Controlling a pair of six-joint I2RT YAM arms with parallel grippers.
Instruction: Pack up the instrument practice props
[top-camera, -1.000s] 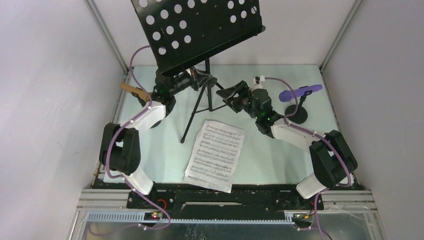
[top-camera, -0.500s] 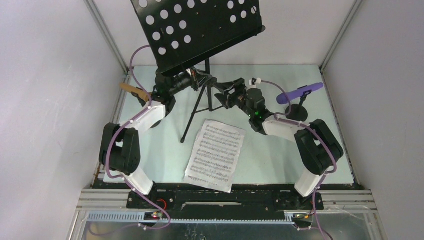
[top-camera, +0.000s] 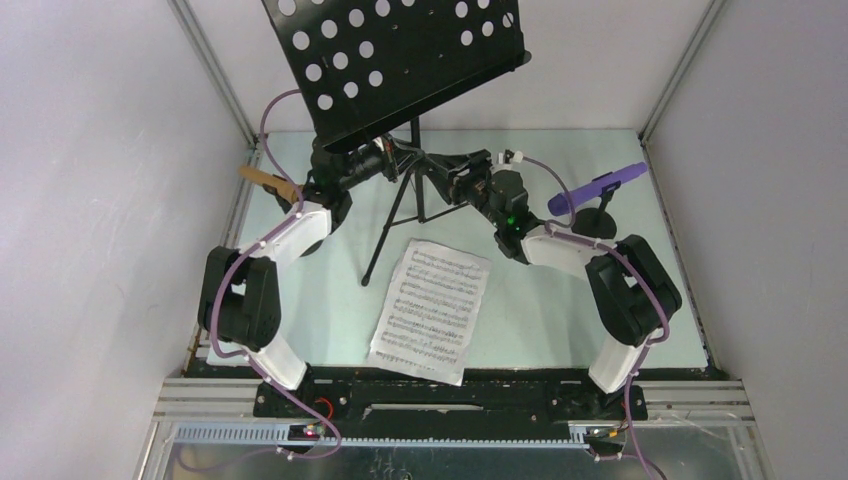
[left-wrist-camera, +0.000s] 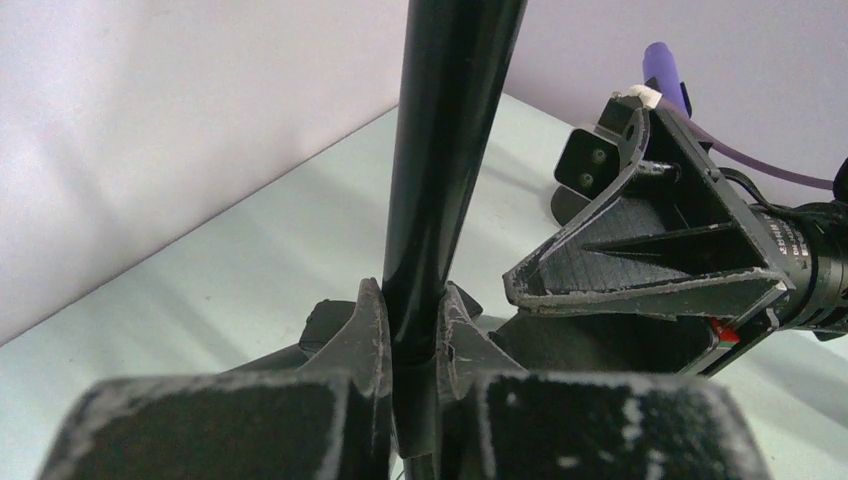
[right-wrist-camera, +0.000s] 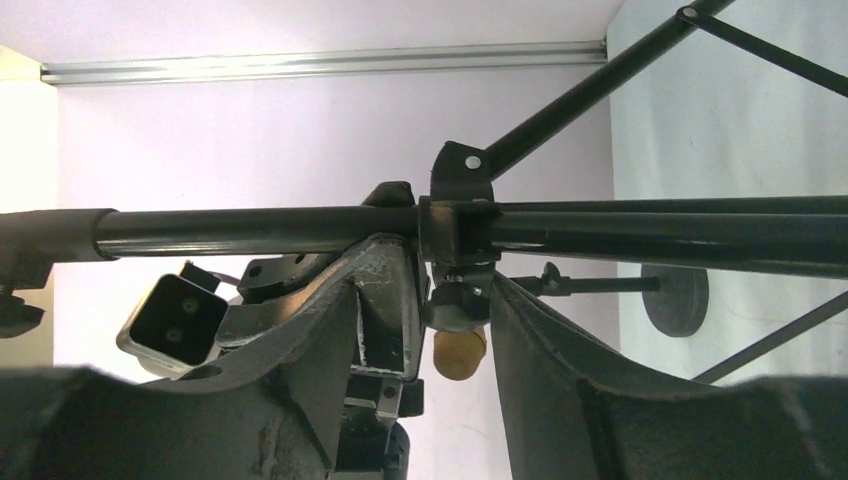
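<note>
While the left arm has not budged over the last second, the right arm has swung in from the right. The right claw (top-camera: 452, 182), earlier short of the stand, now sits at the tripod hub of the music rack (top-camera: 400, 60), and its elbow has drawn nearer the middle. The sheet music (top-camera: 432, 308) and the tan microphone lie as before; the purple one has tilted further.

Rack: black metal desk punched with round holes, tilted, standing at the far middle of the pale green surface (top-camera: 560, 320) on thin tubular legs. Left claw (left-wrist-camera: 412, 340) clenched on the glossy black pole (left-wrist-camera: 440, 180) — its scuffed, grey-dusted pads press in from both sides. Right claw released, fingers spread either side of the collar (right-wrist-camera: 455, 228) where the leg struts meet. Whether either finger touches the tube I cannot tell.

Sheet music: white page with printed staves, flat on the near middle of the surface, slightly skewed.

Purple microphone (top-camera: 598, 186) rests tilted in a black round-based holder (top-camera: 600, 224) at far right, just beside the right forearm. Tan microphone (top-camera: 268, 180) pokes out behind the left arm at far left — its holder is in view.
</note>
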